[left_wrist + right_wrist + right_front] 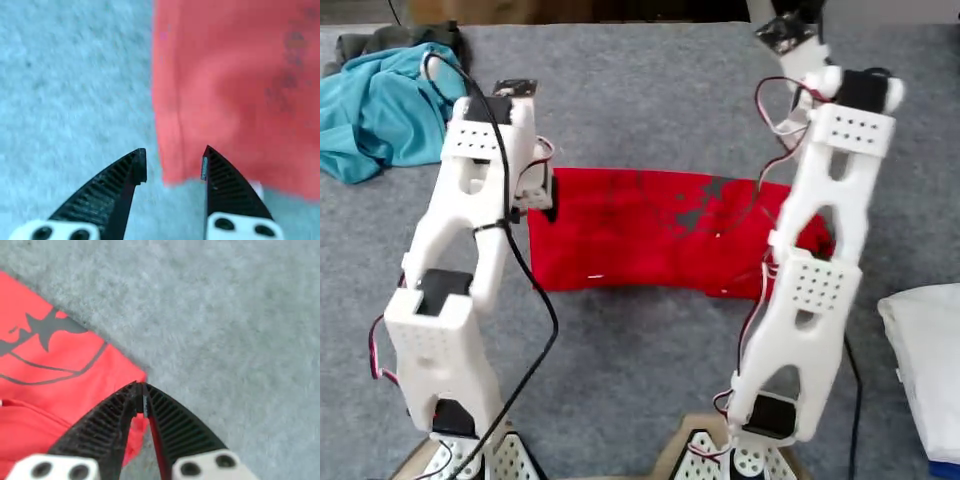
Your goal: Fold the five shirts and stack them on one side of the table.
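A red shirt (650, 235) with a dark print lies folded flat in the middle of the grey table. My left gripper (174, 161) is open at the shirt's left edge (542, 205), its fingers straddling a corner of the red cloth (172, 172). My right gripper (141, 392) is shut, its tips over the shirt's other corner (135, 372) near the print, with the cloth lying flat beneath. A teal shirt (380, 105) is crumpled at the far left, with a dark one (380, 40) behind it. A white folded shirt (930, 350) sits at the right edge.
The grey felt table (650, 110) has open room behind and in front of the red shirt. The right arm (830, 200) stands tall over the shirt's right end. Cables hang along both arms.
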You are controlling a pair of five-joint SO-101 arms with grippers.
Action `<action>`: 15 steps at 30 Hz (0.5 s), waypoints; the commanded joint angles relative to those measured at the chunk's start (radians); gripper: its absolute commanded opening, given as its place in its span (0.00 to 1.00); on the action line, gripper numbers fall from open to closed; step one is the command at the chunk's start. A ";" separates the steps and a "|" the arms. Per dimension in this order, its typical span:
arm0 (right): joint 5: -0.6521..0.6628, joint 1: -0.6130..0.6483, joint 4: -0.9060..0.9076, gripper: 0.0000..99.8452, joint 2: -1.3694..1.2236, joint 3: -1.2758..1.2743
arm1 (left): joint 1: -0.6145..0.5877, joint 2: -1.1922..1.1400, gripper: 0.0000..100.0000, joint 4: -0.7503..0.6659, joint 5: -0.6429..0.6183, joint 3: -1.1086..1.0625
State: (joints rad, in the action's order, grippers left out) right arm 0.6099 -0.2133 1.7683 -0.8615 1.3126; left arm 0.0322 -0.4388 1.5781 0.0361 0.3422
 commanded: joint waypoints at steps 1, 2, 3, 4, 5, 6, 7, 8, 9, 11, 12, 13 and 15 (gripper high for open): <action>-0.025 -0.054 0.018 0.01 0.202 -0.145 | -0.034 -0.070 0.20 -0.086 0.021 0.040; -0.023 -0.065 0.017 0.01 0.237 -0.200 | -0.035 -0.104 0.20 -0.087 0.028 0.064; -0.023 -0.079 0.015 0.01 0.271 -0.252 | -0.035 -0.136 0.20 -0.087 0.028 0.098; -0.026 -0.091 0.015 0.01 0.302 -0.297 | -0.037 -0.168 0.20 -0.083 0.026 0.135; -0.021 -0.101 0.014 0.01 0.329 -0.340 | -0.037 -0.199 0.20 -0.077 0.025 0.172; -0.021 -0.110 0.014 0.01 0.354 -0.374 | -0.035 -0.223 0.21 -0.061 0.017 0.215; -0.020 -0.120 0.012 0.02 0.375 -0.404 | -0.035 -0.252 0.22 -0.043 -0.005 0.259; -0.020 -0.127 0.012 0.03 0.390 -0.426 | -0.032 -0.277 0.24 -0.015 -0.031 0.308; -0.014 -0.133 0.012 0.04 0.403 -0.443 | -0.031 -0.302 0.24 0.011 -0.043 0.356; 0.000 -0.140 0.012 0.04 0.414 -0.460 | -0.029 -0.349 0.24 0.052 -0.052 0.442; 0.000 -0.143 0.012 0.04 0.414 -0.461 | -0.029 -0.375 0.24 0.068 -0.052 0.479; 0.000 -0.148 0.012 0.04 0.412 -0.463 | -0.032 -0.400 0.24 0.081 -0.052 0.516; 0.000 -0.151 0.011 0.04 0.412 -0.463 | -0.037 -0.449 0.24 0.101 -0.052 0.566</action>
State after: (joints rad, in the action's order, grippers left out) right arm 0.6007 -0.3452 1.7683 -0.5271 0.8523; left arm 0.0031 -0.8623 1.6456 -0.0084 0.7887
